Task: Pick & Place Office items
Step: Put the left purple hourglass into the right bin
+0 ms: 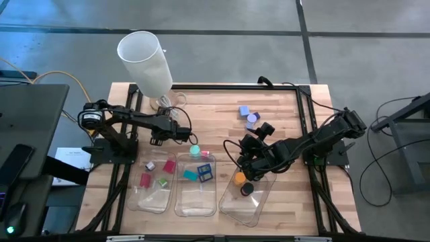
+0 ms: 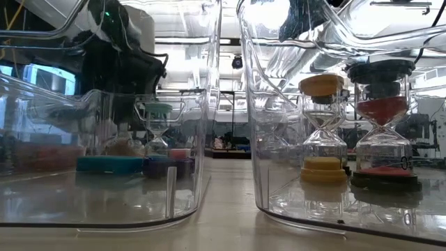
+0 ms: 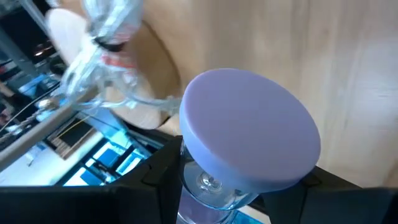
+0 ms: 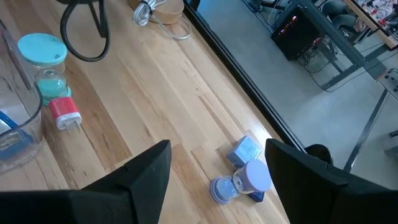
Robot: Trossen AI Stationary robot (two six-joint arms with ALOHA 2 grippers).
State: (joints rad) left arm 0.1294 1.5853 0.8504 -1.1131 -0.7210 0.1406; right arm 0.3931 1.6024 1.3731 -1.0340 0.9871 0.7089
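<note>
Lavender-capped sand timer (image 3: 249, 134) (left pincer (image 1: 176, 130))

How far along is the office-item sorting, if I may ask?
Done: orange timer and black timer in the right tray, teal block in the middle tray. In hand: left gripper holds a lavender-capped timer; right gripper hovers open. Left: teal timer, red charger, purple timer on the table.

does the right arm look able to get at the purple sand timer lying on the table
Probably yes. The right gripper is open and empty, and the purple sand timer lies on bare wood just ahead of it, beside a blue block, with nothing between them.
</note>
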